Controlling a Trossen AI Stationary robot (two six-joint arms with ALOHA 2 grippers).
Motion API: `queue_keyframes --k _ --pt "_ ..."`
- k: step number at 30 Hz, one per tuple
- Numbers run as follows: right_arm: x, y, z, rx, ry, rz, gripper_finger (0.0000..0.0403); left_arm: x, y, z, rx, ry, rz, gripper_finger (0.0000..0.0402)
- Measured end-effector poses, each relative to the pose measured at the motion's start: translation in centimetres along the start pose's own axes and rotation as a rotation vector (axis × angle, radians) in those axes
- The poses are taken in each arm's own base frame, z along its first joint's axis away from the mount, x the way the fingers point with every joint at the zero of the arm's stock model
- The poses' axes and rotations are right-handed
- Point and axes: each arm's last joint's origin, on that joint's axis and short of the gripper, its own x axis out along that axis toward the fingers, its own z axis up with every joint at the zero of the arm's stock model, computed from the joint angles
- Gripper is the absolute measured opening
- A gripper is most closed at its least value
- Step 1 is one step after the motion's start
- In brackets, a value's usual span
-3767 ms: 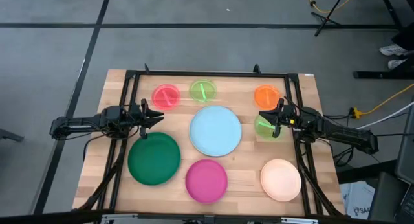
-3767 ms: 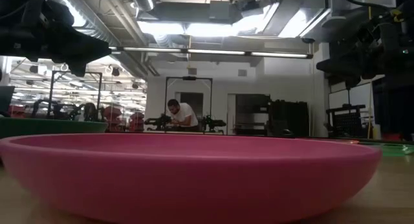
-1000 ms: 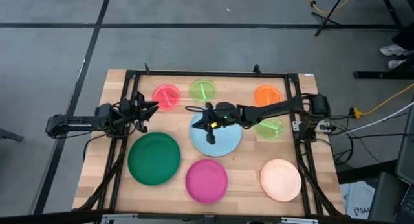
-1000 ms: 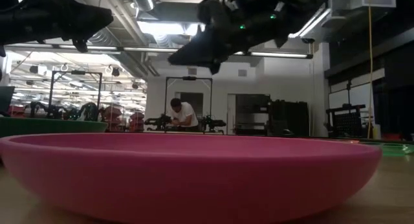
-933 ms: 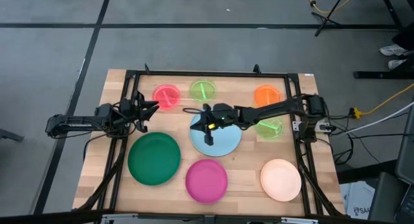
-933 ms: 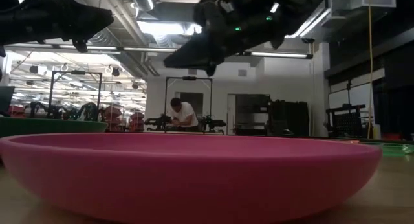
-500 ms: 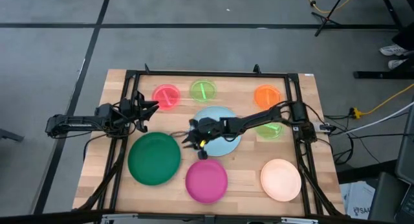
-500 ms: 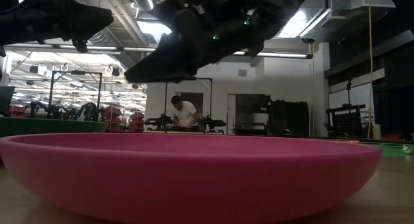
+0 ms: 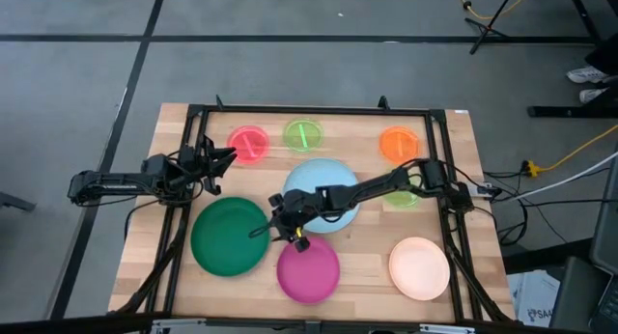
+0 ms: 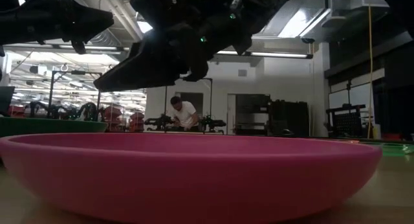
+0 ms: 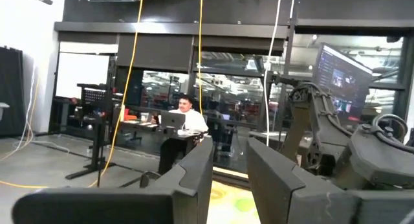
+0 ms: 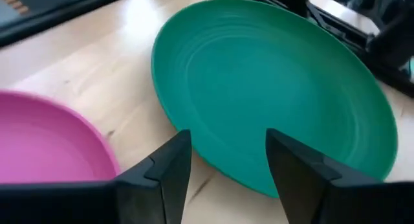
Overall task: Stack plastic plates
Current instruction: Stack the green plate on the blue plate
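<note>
Four larger plates lie flat on the wooden table: light blue, dark green, magenta and peach. Smaller translucent plates lie along the far side: pink-red, neon green and orange. A second neon green plate is partly under my right arm. My right gripper is open just above the dark green plate's right rim, with the magenta plate beside it; it holds nothing. My left gripper waits open at the far left, above the table.
A black metal frame runs around the table and carries both arms. My right arm reaches across the light blue plate. In the low view the magenta plate fills the foreground, and a person sits far off in the room behind.
My right gripper has travelled from over the second neon green plate toward the table's left and near edges and downward, arriving at the dark green plate's right rim. Its fingers have opened on the way. No plate has moved.
</note>
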Motion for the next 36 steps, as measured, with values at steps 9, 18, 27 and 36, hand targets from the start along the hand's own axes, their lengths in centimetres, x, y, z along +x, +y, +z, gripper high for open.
queue_keyframes --k 9,18,27,36 --pt "0.4 0.1 -0.4 -0.249 -0.026 0.033 0.0192 0.0 0.0 0.0 -0.006 0.0 0.006 0.0086" --pt "2.6 0.3 -2.5 -0.243 0.018 0.019 0.0192 0.0 0.1 0.0 -0.013 0.004 0.018 0.0086" --pt "3.3 -1.1 -3.6 -0.228 0.041 -0.026 0.0192 0.0 0.1 -0.1 -0.016 0.009 0.018 0.0086" --pt "3.2 -1.3 -4.0 -0.231 0.093 -0.066 0.0148 0.0 0.1 -0.1 -0.016 0.007 0.017 0.0086"
